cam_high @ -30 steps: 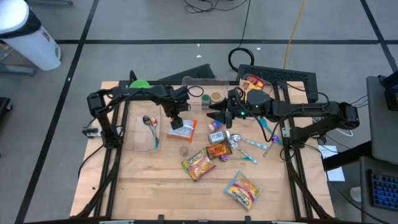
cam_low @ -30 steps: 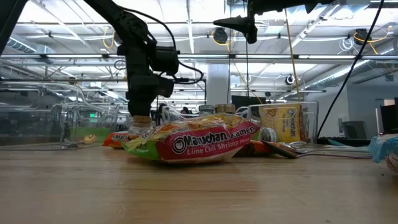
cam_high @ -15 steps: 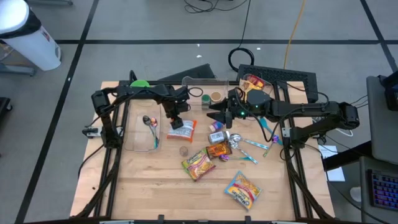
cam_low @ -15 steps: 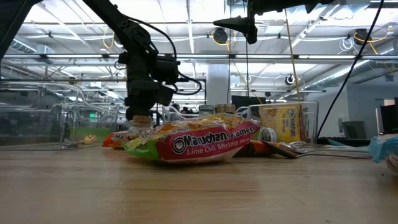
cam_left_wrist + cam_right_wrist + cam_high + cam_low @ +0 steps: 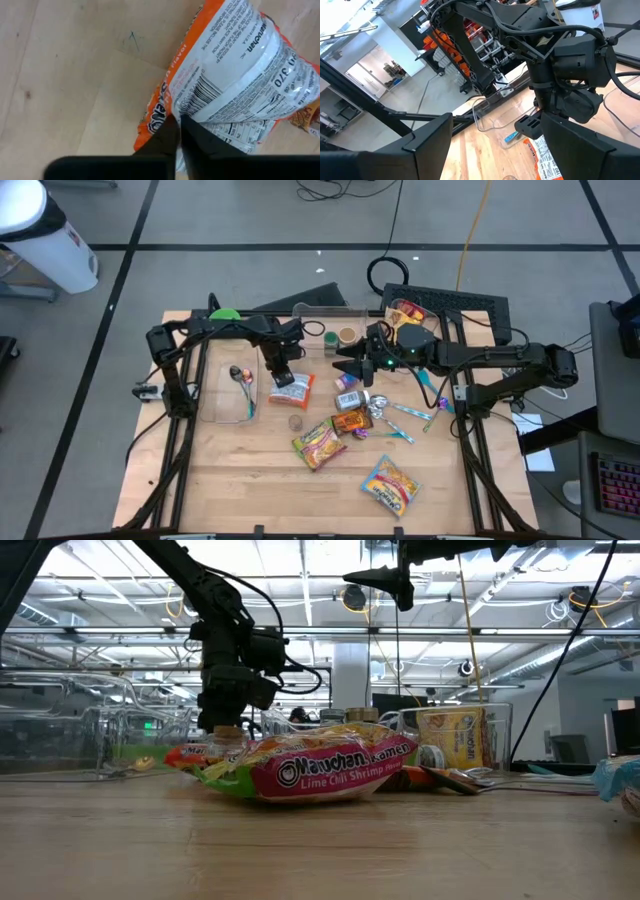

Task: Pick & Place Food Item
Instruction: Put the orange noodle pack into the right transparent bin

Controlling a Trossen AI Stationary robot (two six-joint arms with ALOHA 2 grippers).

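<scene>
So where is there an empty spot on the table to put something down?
The near left corner of the table is bare wood, left of the green noodle pack and below the clear tray. The middle is crowded with snacks, around the orange noodle pack that the left gripper pinches.

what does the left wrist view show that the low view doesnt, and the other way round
Only the left wrist view: the white back panel of the orange ramen packet, with barcode and printed text, and the left hand shut on the packet's edge.

Only the low view: the lime chili shrimp ramen pack in front, the yellow noodle pack standing behind it, the right hand hanging high above the table, and the room beyond.

Both: the left hand down at the orange ramen packet, and the wooden table.
</scene>
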